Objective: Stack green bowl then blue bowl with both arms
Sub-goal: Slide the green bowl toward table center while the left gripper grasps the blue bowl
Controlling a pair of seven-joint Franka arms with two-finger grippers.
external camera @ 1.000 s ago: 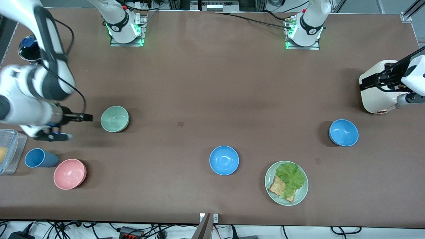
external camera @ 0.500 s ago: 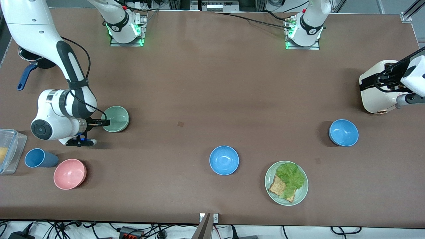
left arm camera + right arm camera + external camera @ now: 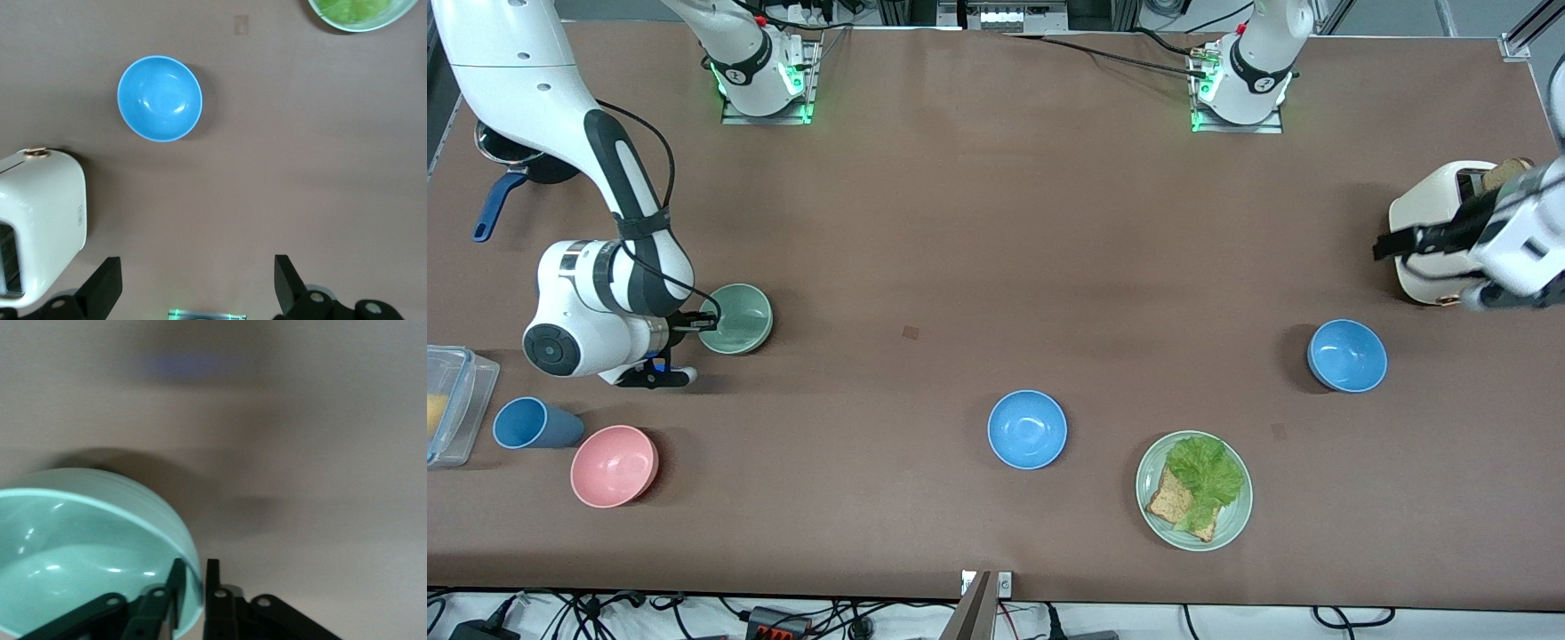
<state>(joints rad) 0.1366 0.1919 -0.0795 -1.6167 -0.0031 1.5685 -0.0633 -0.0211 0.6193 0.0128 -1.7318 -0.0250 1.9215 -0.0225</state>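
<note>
The green bowl (image 3: 735, 318) sits on the brown tabletop (image 3: 978, 231) toward the right arm's end, and the right claw (image 3: 704, 323) is at its rim; in the right wrist view the two fingers (image 3: 212, 583) straddle the bowl's wall (image 3: 100, 540), one inside and one outside, closing on the rim. Nearer the front camera than this bowl lie a pink bowl (image 3: 614, 466) and a dark blue cup (image 3: 532, 423), with a clear plastic container (image 3: 452, 402) at the table's edge, all apart from the claw. One blue bowl (image 3: 1027, 429) rests near the middle of the tabletop, beside a pale-green plate (image 3: 1152, 511) carrying lettuce and toast. A second blue bowl (image 3: 1347, 356) sits toward the left arm's end, near a white toaster (image 3: 1423, 240). The left claw (image 3: 198, 287) hangs high over the tabletop by the toaster (image 3: 40, 227), its fingers spread wide and empty.
</note>
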